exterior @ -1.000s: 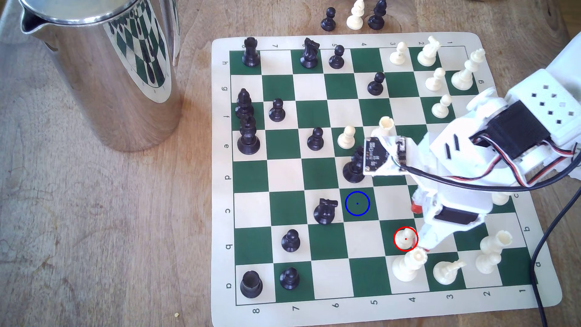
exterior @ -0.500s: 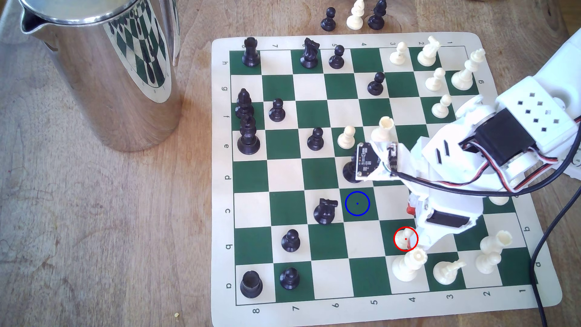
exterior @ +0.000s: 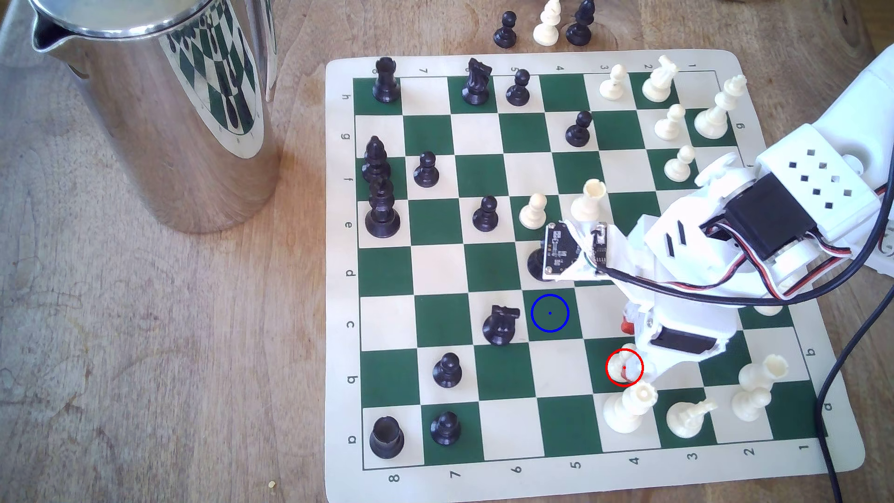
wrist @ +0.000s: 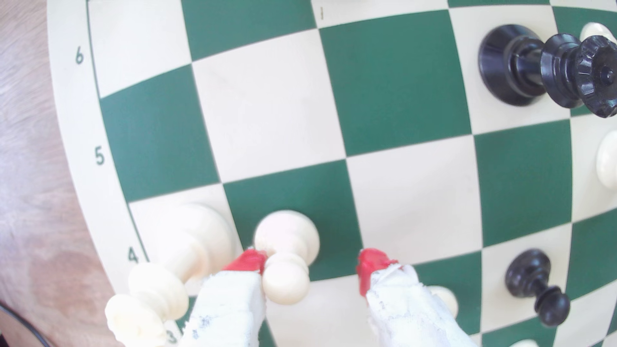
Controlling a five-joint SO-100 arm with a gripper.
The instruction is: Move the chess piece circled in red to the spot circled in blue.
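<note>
The cream-white pawn stands inside the red ring on a dark green square near the board's front, partly covered by a finger in the exterior view. My gripper is low over it and open. In the wrist view the pawn sits between the red-tipped fingers, close against one of them, with a clear gap to the other; the gripper holds nothing. The blue-ringed dark green square lies bare, one file toward the exterior view's left and one row further back.
A taller cream crowned piece stands right beside the pawn, near one finger. A black knight borders the blue spot, and a black queen stands just behind it. A steel jug stands off the board at the left.
The arm has shifted toward the exterior view's left and lowered, bringing the open fingers around the pawn. The pawn has stayed on its square.
</note>
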